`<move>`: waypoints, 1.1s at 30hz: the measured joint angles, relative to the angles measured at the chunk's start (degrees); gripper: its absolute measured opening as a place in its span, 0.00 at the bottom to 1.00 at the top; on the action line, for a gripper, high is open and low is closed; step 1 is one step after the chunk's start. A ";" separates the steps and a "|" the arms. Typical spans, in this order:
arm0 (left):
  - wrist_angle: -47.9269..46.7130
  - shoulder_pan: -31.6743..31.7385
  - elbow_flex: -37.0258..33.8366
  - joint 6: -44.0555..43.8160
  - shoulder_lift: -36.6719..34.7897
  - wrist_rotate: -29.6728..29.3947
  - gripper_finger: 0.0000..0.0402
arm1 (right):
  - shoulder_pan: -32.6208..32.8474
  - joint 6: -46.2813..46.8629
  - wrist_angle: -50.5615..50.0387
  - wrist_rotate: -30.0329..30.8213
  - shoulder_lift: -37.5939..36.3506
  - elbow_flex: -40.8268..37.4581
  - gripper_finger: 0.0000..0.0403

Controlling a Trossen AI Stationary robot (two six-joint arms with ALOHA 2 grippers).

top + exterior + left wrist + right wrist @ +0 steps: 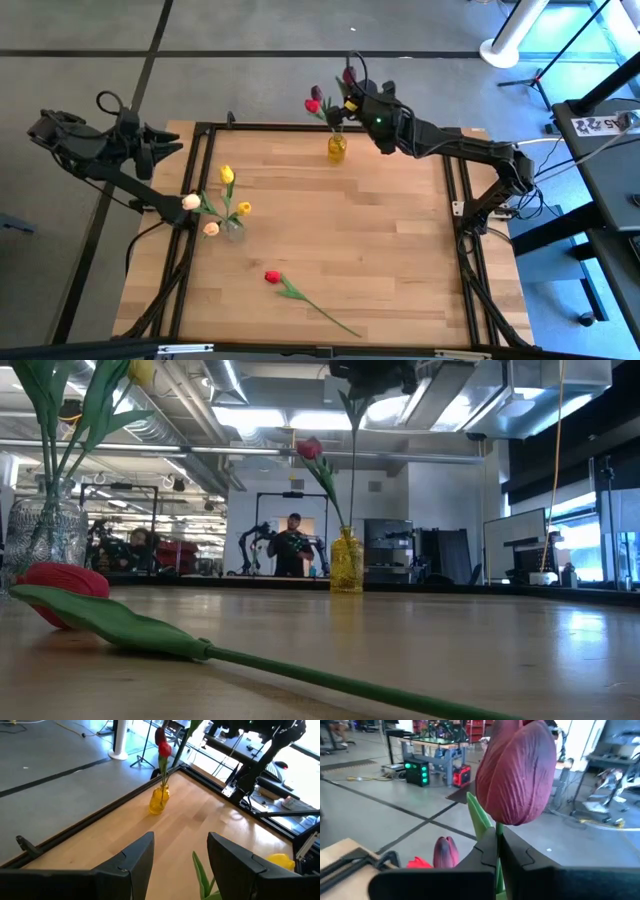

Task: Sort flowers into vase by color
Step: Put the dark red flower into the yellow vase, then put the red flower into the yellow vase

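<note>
A small yellow vase (337, 149) (347, 563) stands near the table's far edge with a red tulip (312, 105) and a dark maroon tulip (317, 93) in it. My right gripper (350, 97) (497, 851) is above this vase, shut on another maroon tulip (517, 775). A clear vase (234, 230) at the left holds yellow tulips (227, 175) and cream-peach ones (191, 202). One red tulip (272, 276) (58, 588) lies flat on the table near the front. My left gripper (172, 150) (180, 856) is open, up over the far left corner. My right gripper pinches the maroon tulip's stem (497, 836) just below the head, between its two fingers. The tulip stands upright, head above the fingers. Its stem (352, 470) hangs straight down from the gripper, and the lower end reaches into the yellow vase's mouth.
The lying red tulip's long stem (325, 315) runs toward the near right. A black frame (455, 210) borders the wooden top. Bare wood lies between the two vases and at the right. A person (293, 545) stands far behind the table.
</note>
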 joint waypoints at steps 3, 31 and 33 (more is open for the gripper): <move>0.13 0.01 0.00 0.01 0.00 0.00 0.45 | 0.00 0.44 -0.31 -0.67 0.59 0.00 0.01; 0.21 0.00 0.00 7.56 0.00 -0.28 0.45 | 13.48 15.72 -35.39 -38.76 1.65 0.04 0.45; 0.21 -0.01 0.00 9.41 0.00 -0.70 0.45 | 18.68 12.56 -35.49 -38.75 4.22 0.02 0.45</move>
